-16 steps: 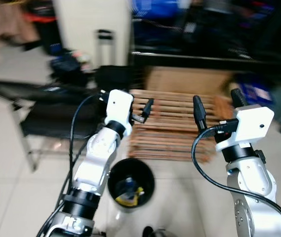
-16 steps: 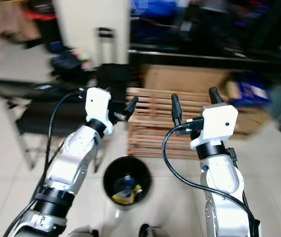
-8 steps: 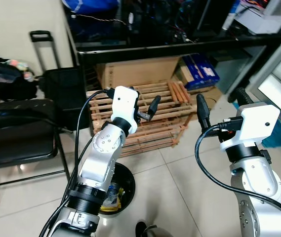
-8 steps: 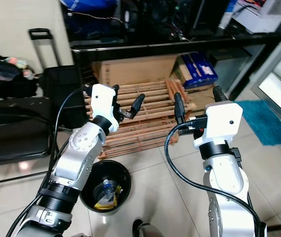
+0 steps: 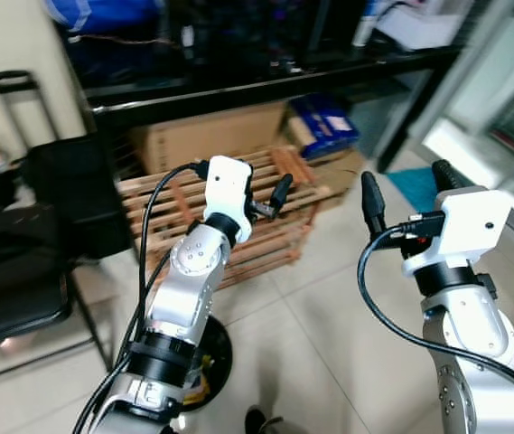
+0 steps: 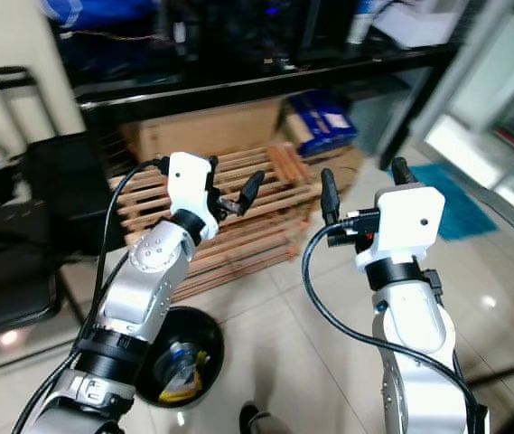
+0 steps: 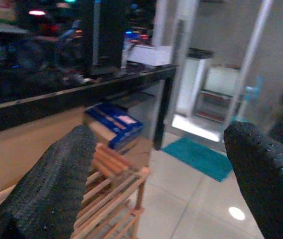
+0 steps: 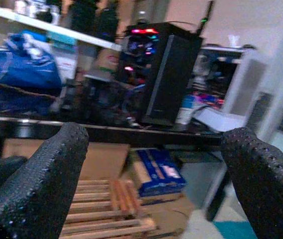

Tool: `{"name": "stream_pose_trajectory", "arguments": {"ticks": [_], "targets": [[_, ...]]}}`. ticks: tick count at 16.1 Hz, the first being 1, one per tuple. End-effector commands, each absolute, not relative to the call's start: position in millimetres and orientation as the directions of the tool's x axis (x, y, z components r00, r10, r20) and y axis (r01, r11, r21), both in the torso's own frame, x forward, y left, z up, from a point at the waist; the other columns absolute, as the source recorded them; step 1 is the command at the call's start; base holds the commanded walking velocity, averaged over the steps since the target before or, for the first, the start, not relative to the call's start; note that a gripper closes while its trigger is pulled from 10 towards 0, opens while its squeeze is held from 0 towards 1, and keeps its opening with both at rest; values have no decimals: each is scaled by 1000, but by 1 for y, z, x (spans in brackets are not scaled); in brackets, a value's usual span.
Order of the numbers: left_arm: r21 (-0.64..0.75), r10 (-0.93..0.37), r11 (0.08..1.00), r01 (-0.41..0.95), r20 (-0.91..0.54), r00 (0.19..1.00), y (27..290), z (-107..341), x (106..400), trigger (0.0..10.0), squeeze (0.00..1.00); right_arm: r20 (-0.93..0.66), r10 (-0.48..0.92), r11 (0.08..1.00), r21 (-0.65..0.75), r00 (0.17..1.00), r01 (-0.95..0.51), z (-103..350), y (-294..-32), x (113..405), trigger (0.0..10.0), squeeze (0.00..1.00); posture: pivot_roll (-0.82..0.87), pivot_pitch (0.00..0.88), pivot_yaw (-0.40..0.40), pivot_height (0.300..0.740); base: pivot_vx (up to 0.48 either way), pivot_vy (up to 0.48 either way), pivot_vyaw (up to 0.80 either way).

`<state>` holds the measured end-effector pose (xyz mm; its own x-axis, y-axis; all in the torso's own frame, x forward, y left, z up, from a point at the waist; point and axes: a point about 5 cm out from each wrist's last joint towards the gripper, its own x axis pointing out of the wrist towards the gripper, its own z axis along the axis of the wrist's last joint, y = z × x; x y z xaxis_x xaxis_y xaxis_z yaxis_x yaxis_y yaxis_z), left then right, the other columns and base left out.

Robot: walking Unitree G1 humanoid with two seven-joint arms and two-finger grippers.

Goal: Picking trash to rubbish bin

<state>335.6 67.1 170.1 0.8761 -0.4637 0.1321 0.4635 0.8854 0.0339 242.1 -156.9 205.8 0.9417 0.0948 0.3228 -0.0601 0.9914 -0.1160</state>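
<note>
Tiled floor (image 6: 293, 353) spreads before a wooden crate (image 6: 238, 231) under a black shelf; the bin (image 6: 180, 366), trash inside, sits low beside the left arm. Both wrist views show the left gripper (image 7: 156, 184) and right gripper (image 8: 151, 184) raised, jaws released, empty.

No lettering can be read anywhere: the white label on the blue box (image 6: 325, 121) under the black shelf (image 6: 266, 80) and the print on the cardboard box (image 6: 204, 132) are too blurred.
</note>
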Motion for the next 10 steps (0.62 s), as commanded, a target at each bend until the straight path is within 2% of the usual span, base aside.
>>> {"name": "stream_pose_trajectory", "arguments": {"ticks": [1, 3, 7, 10], "targets": [[39, -484, 875, 483, 111, 868, 67, 164, 335, 10000, 0, 335, 35, 993, -120, 942, 6, 209, -168, 239, 10000, 0, 144, 57, -86, 740, 0, 0, -800], [64, -494, 870, 490, 84, 866, 70, 159, 338, 10000, 0, 337, -32, 992, -101, 941, 70, 206, -177, 238, 10000, 0, 137, 56, -54, 740, 0, 0, -800], [104, -592, 805, 585, 56, 804, 58, 160, 341, 10000, 0, 349, -110, 989, -51, 931, 137, 200, -174, 234, 10000, 0, 128, 53, 17, 740, 0, 0, -800], [67, -619, 786, 615, 71, 783, 48, 161, 340, 10000, 0, 369, -123, 986, -63, 921, 157, 204, -178, 233, 10000, 0, 114, 44, 13, 740, 0, 0, -800]]}}
